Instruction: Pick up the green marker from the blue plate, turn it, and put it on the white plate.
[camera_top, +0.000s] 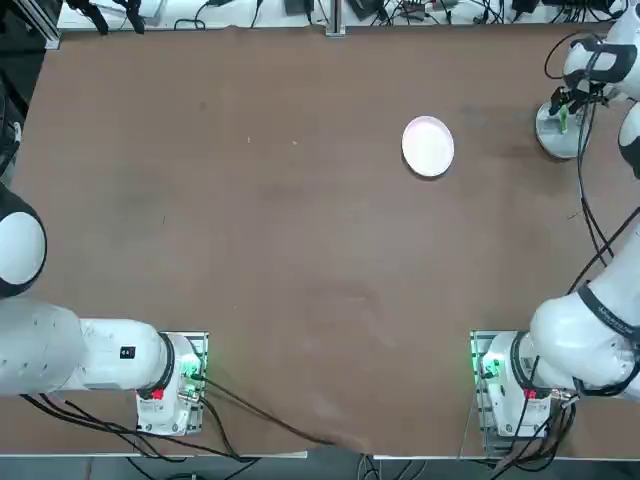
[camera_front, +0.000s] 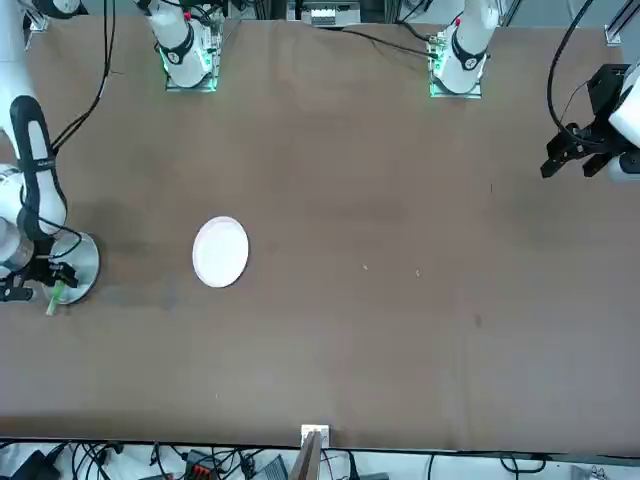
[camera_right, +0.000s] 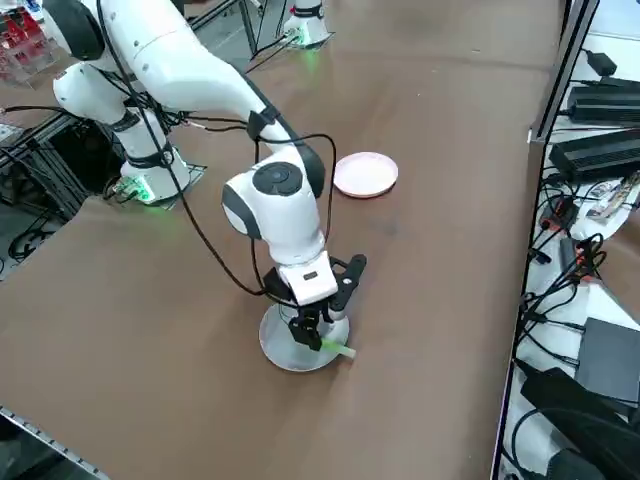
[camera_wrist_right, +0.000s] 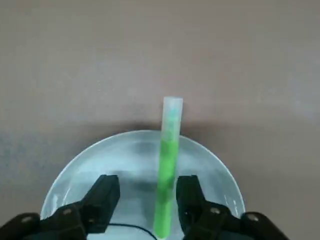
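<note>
The blue plate (camera_top: 548, 138) (camera_right: 278, 350) (camera_wrist_right: 95, 165) lies at the table's far right. The green marker (camera_wrist_right: 169, 150) (camera_right: 336, 348) (camera_front: 54, 298) rests on it, one end sticking out over the rim. My right gripper (camera_wrist_right: 147, 184) (camera_right: 308, 334) (camera_top: 566, 106) is lowered onto the plate and open, one finger on each side of the marker. One finger (camera_wrist_right: 189, 192) is close against the marker, while a gap separates it from the other finger. The white plate (camera_top: 428, 146) (camera_front: 220, 252) (camera_right: 365, 174) sits bare a short way towards the table's middle.
Beyond the table edge nearest the blue plate, cables and black power boxes (camera_right: 600, 150) lie on the floor. The parked left arm (camera_top: 60, 350) stays at the near left corner. Brown tabletop (camera_top: 300, 230) stretches between the plates and the arms' bases.
</note>
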